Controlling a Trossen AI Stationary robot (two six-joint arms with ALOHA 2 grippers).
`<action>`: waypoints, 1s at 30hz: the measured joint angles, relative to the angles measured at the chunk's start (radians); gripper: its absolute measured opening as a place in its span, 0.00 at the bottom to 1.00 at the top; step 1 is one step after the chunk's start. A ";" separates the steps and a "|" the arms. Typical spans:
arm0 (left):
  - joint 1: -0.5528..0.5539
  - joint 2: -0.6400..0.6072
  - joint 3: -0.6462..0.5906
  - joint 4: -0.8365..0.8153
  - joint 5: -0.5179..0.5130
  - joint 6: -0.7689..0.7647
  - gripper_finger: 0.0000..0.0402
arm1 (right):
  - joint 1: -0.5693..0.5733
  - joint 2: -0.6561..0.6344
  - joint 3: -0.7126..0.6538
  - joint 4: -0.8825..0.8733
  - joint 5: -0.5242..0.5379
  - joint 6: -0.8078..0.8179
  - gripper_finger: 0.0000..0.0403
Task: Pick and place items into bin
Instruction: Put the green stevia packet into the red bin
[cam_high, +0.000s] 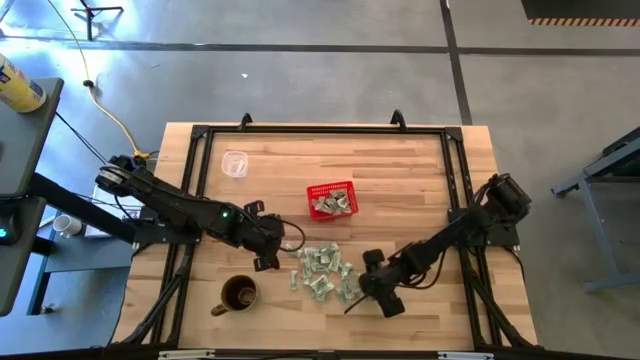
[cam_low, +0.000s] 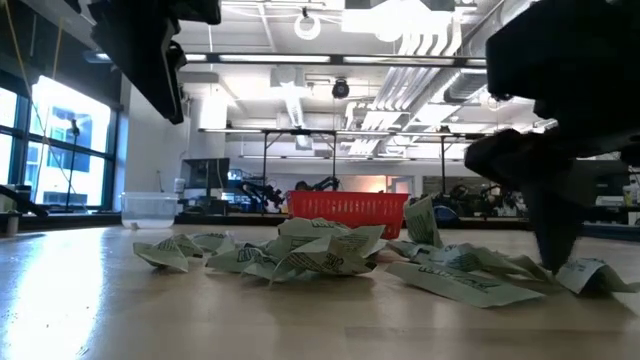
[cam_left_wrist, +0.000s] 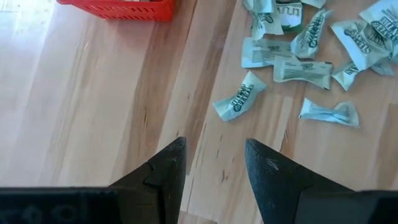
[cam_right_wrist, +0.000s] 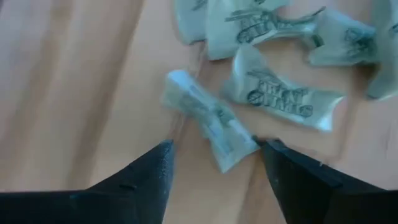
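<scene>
From above, I see the small pale green-and-white wrinkly packets (cam_high: 322, 270) heaped on the light wooden counter (cam_high: 400, 180), with the small red mesh-walled basket (cam_high: 331, 199) just beyond them, some packets inside. My left pincer (cam_high: 268, 240) sits beside the heap; my right pincer (cam_high: 368, 285) is at its opposite edge. At counter height, packets (cam_low: 300, 252) lie before the basket (cam_low: 347, 207). My left wrist shows fingers (cam_left_wrist: 163, 174) spread over bare wood. My right wrist shows fingers (cam_right_wrist: 149, 171) spread astride one packet (cam_right_wrist: 211, 119), not pinching it.
</scene>
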 joint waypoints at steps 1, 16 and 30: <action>0.000 0.000 0.000 0.000 -0.001 -0.003 0.49 | -0.001 -0.001 -0.010 0.006 -0.007 0.014 0.54; 0.000 0.000 0.000 -0.007 -0.013 -0.023 0.49 | 0.000 0.007 0.026 0.021 0.038 0.051 0.34; 0.000 0.000 0.000 -0.008 -0.013 -0.016 0.49 | 0.038 0.020 0.026 0.180 0.090 0.041 0.74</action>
